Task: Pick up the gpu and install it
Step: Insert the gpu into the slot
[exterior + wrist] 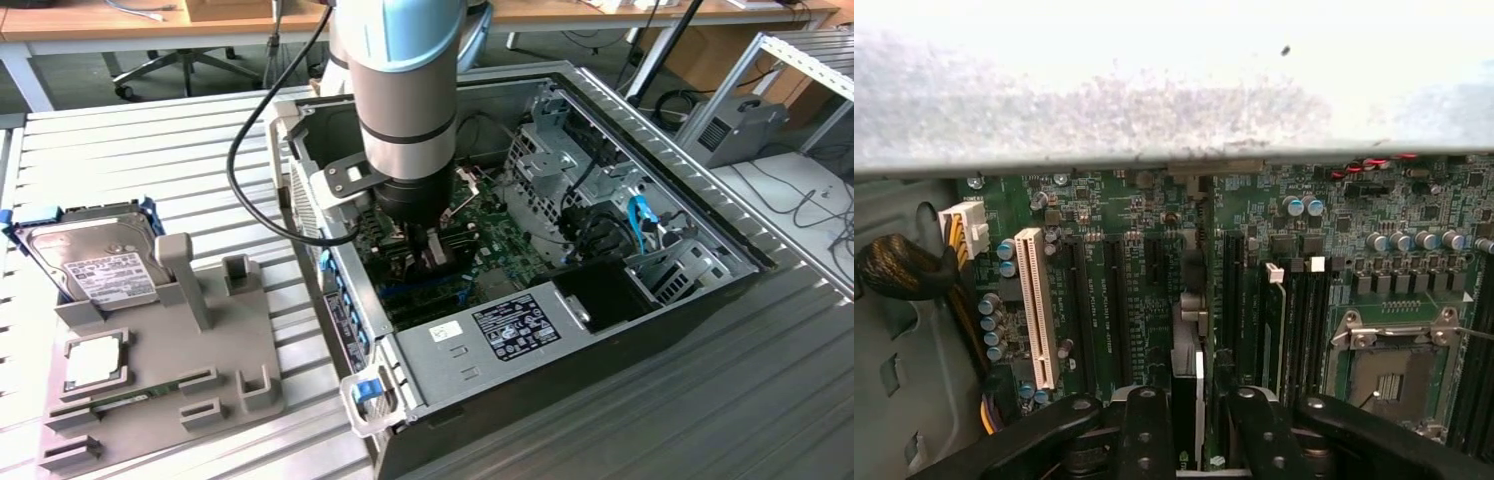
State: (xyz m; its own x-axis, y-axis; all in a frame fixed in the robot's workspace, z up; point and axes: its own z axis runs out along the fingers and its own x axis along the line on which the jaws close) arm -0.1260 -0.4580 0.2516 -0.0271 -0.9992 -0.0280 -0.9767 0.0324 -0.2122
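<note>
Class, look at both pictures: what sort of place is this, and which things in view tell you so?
Probably a robotics lab or workshop: a robot arm reaches into an open computer case on a metal table, with desks and an office chair behind.

My exterior view looks from high and a little far, down into the open computer case (561,250) on the table. My wrist view sits very close, inside this case, facing the motherboard (1154,260). Both views share the motherboard area below the arm (400,90).
</note>
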